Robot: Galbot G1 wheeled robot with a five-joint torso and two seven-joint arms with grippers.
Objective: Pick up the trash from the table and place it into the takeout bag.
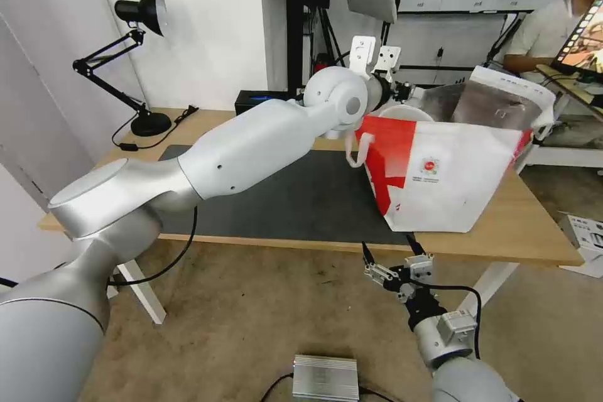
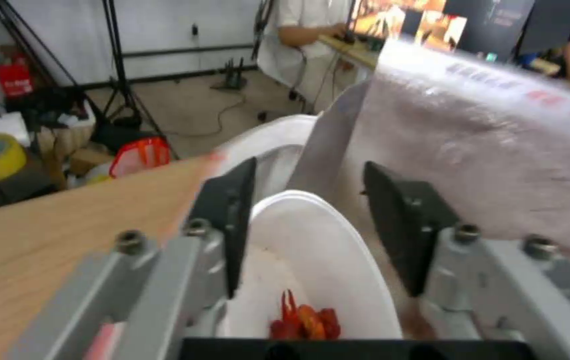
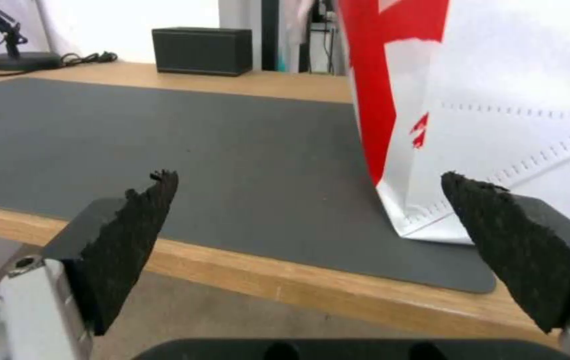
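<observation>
Round white bowl [image 2: 311, 260] between foil-lined bag [image 2: 471, 150]

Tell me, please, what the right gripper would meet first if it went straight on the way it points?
Probably the takeout bag, beyond the near edge of the table; the open right gripper sits above that edge, though depth is unclear.

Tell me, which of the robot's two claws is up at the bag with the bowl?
The left gripper, reaching over the takeout bag with the white bowl between its fingers. The right gripper hangs open above the table edge.
</observation>
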